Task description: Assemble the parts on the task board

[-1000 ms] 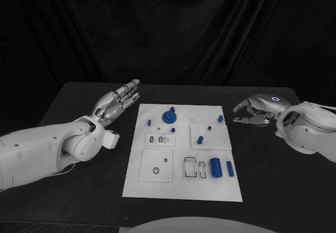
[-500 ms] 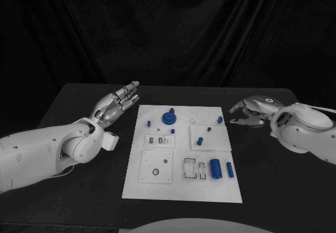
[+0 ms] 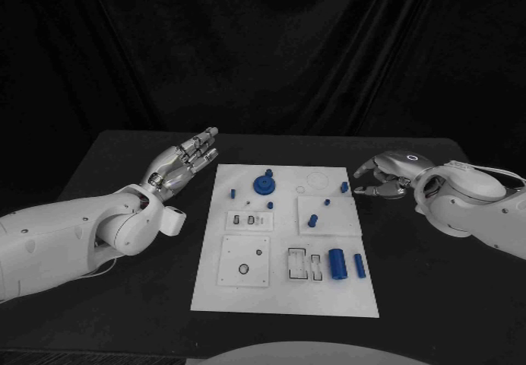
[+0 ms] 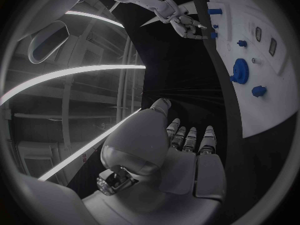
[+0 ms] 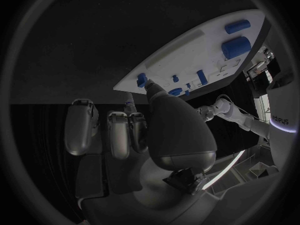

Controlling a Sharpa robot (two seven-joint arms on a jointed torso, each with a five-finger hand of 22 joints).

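Now | left hand (image 3: 184,161) flat, fingers apart, empty | right hand (image 3: 381,178) curled, empty, beside flat white task board (image 3: 285,293)

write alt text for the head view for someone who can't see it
A white task board with small blue parts lies on a black table. The right hand hovers at the board's far right corner, and the left hand, fingers straight, sits beside its left edge.

Bare table (image 3: 121,152) flanks the parts-studded task board (image 3: 287,293).
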